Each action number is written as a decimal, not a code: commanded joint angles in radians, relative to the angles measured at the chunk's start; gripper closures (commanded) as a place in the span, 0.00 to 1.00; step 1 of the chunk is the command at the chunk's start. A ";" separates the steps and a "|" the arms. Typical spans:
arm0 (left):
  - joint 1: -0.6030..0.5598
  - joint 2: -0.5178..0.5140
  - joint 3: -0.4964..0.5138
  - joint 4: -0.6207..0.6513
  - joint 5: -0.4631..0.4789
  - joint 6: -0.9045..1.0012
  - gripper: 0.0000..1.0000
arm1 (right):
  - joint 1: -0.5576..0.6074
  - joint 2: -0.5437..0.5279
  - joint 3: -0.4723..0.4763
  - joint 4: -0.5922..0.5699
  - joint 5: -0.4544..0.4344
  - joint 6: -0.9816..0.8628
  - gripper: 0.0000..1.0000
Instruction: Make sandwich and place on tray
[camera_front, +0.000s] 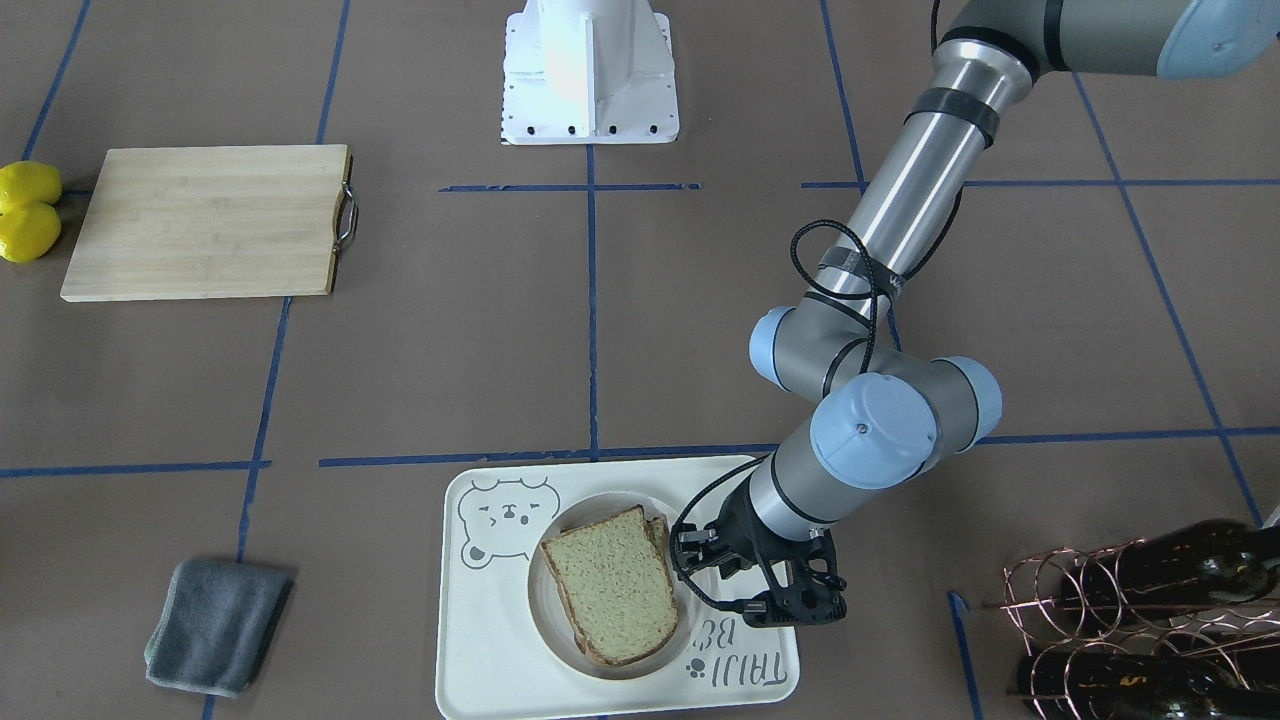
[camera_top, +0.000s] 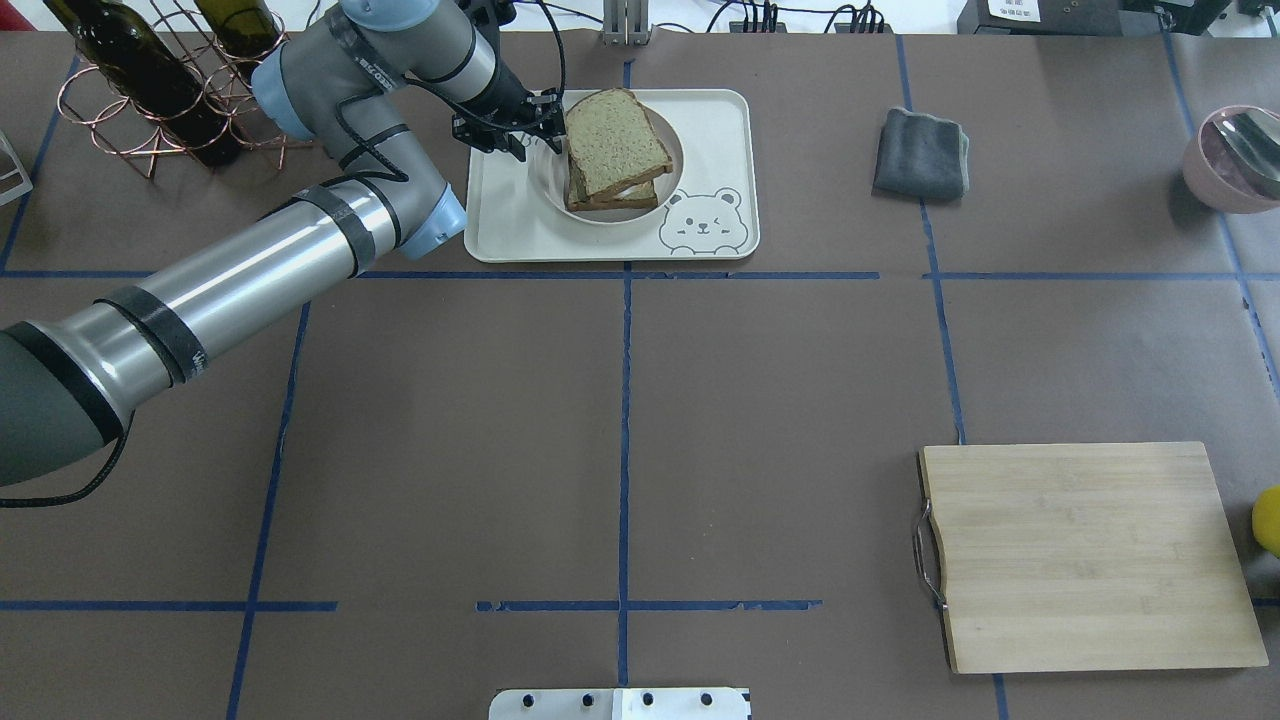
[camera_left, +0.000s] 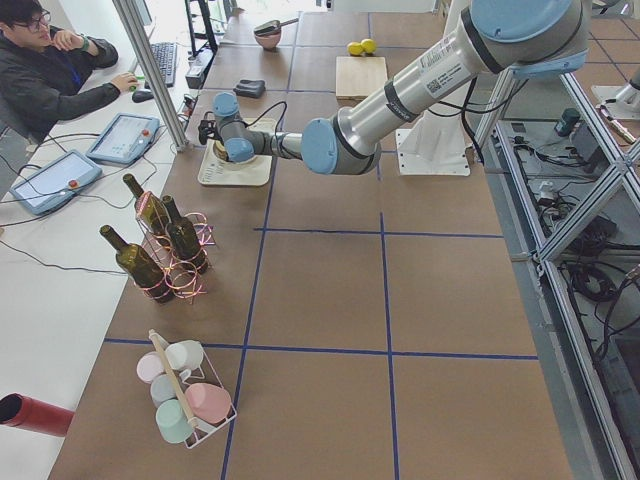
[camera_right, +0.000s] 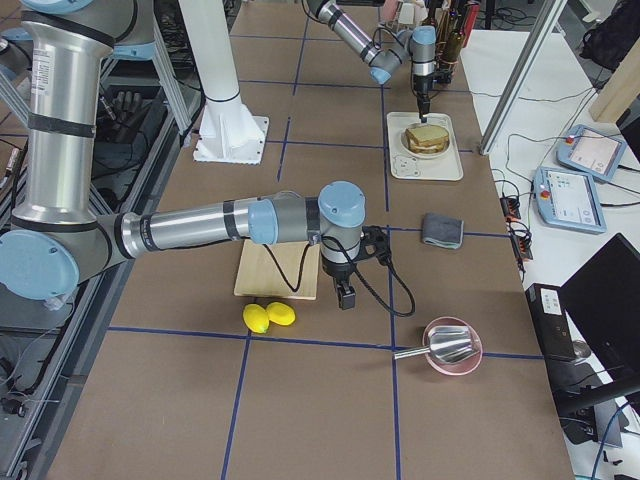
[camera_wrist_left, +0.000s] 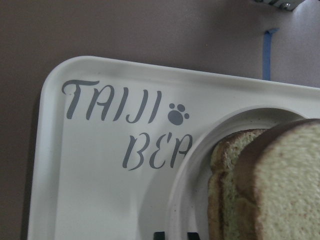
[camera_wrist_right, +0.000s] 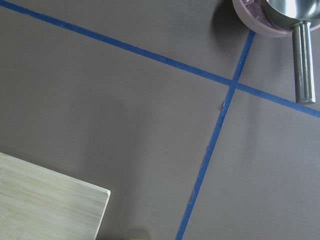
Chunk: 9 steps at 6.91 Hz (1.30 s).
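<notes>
Sandwich (camera_front: 615, 585) of two stacked bread slices lies on a round plate (camera_front: 541, 605) on the bear tray (camera_front: 500, 665). Left gripper (camera_front: 700, 553) hovers just beside it, jaws apart and empty. Right gripper (camera_right: 345, 296) hangs near the cutting board (camera_right: 275, 272), open and empty.

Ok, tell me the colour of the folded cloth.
Dark grey; the cloth shows best in the overhead view.

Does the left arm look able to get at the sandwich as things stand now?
Probably yes: the left gripper hangs right beside the sandwich on the tray, nothing between them.
</notes>
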 joint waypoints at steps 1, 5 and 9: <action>-0.012 0.013 -0.125 0.109 0.001 0.065 0.00 | 0.000 0.004 -0.002 -0.002 -0.002 0.009 0.00; -0.069 0.391 -0.770 0.387 -0.009 0.234 0.00 | 0.000 0.007 -0.002 0.000 0.000 0.131 0.00; -0.250 0.730 -1.206 0.705 -0.040 0.650 0.00 | 0.078 -0.077 -0.011 0.000 0.000 0.057 0.00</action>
